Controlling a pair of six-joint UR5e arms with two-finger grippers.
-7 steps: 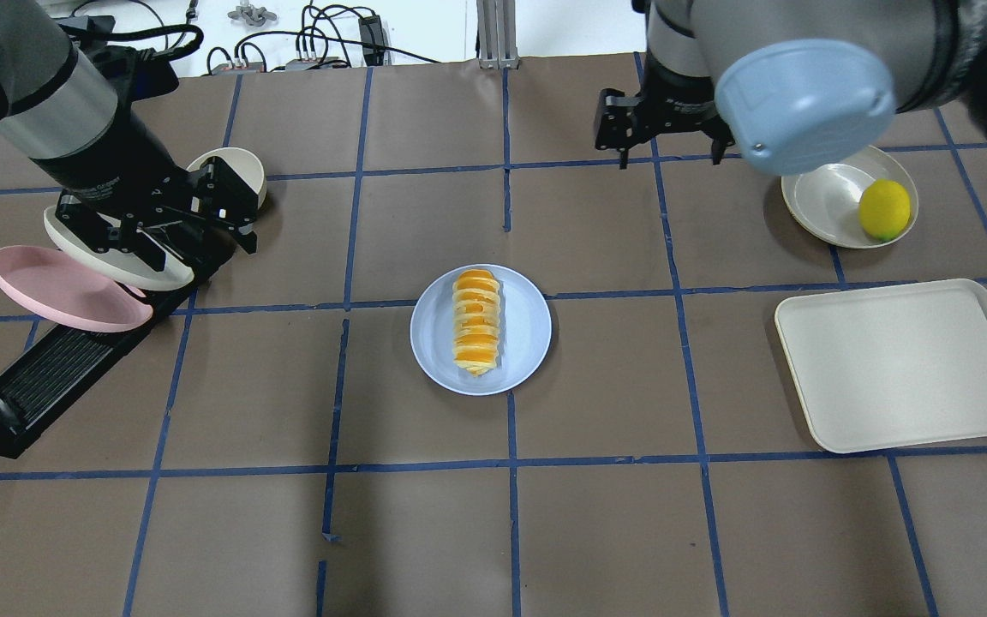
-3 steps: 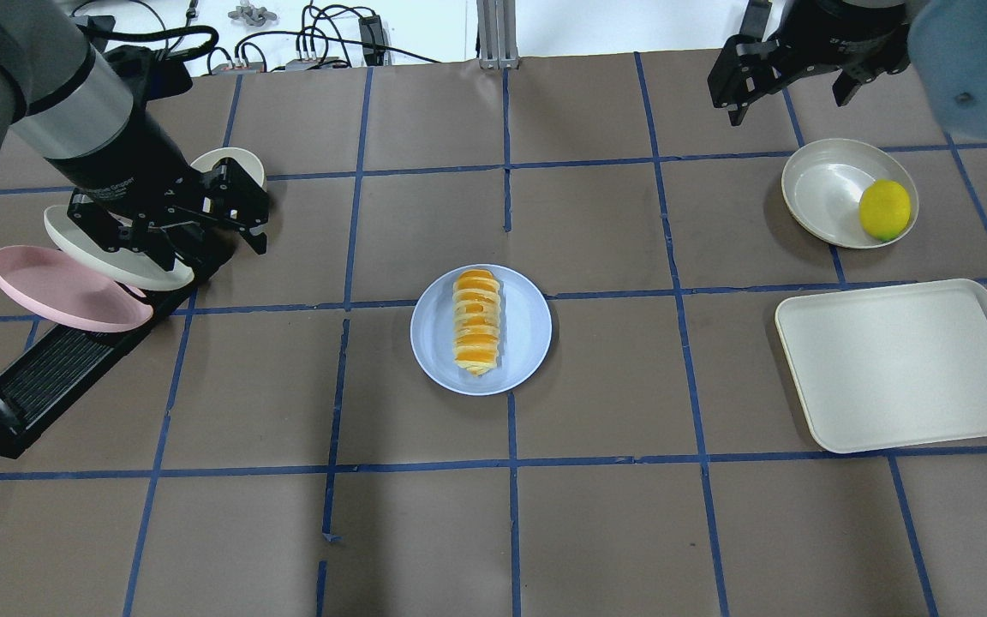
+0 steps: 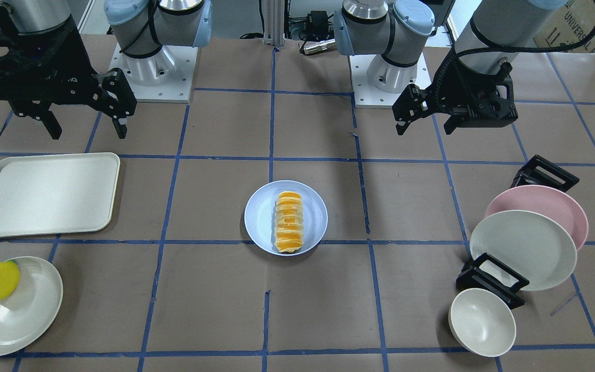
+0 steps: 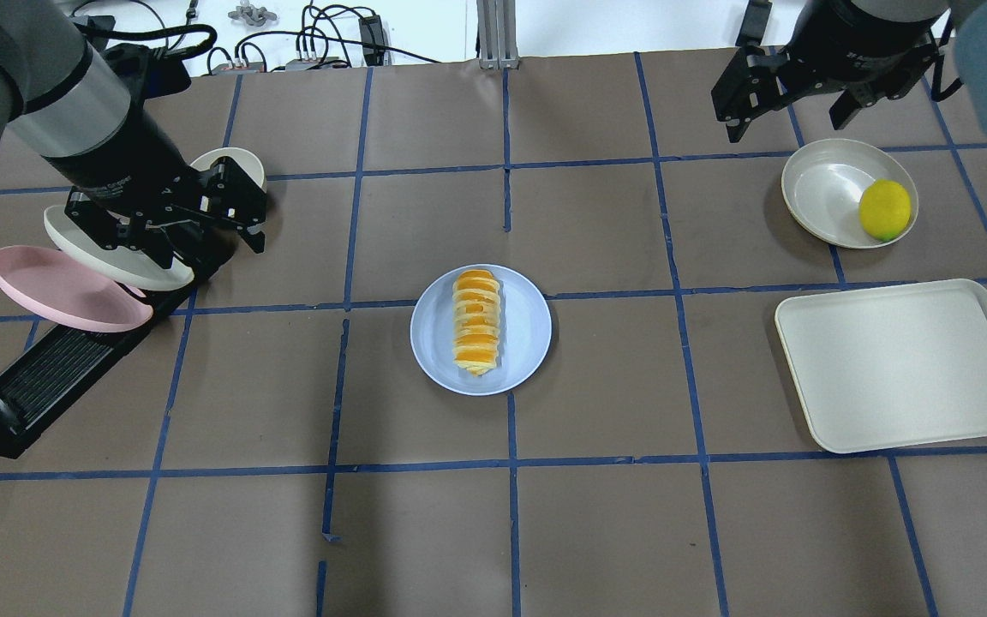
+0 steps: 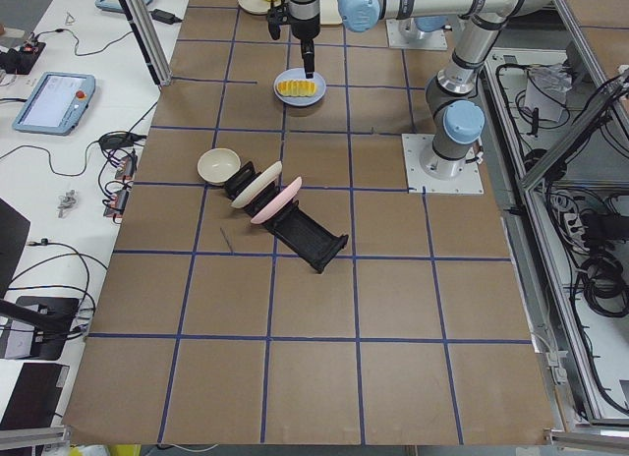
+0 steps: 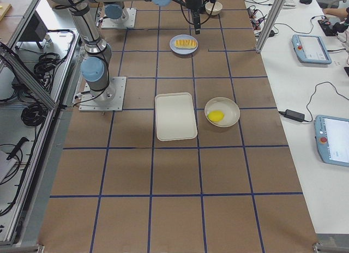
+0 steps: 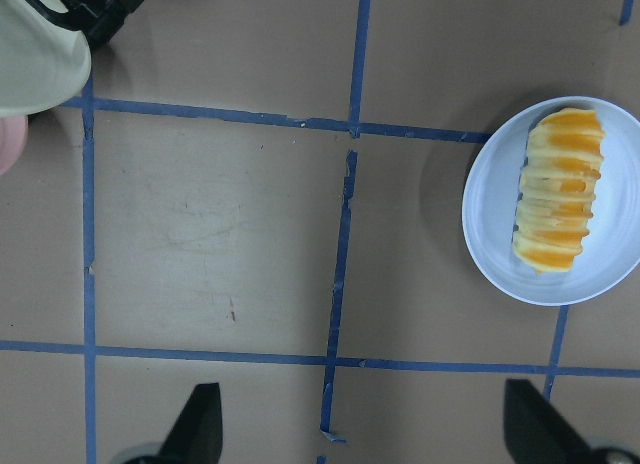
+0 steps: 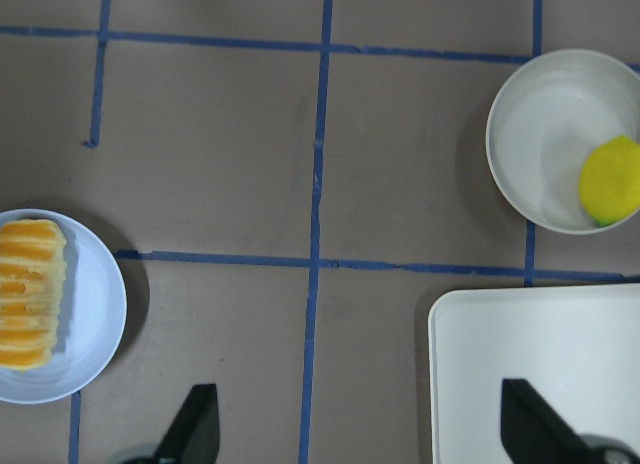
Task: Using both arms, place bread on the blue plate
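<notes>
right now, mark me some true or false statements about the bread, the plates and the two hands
1. The bread lies on the blue plate. True.
2. The left hand is shut on the bread. False: it is open, holds nothing and is well apart from the bread.
3. The lemon sits on the tray. False: it sits in the white plate beside the tray.
4. The right hand is open and holds nothing. True.
5. The pink plate leans in the black rack. True.
</notes>
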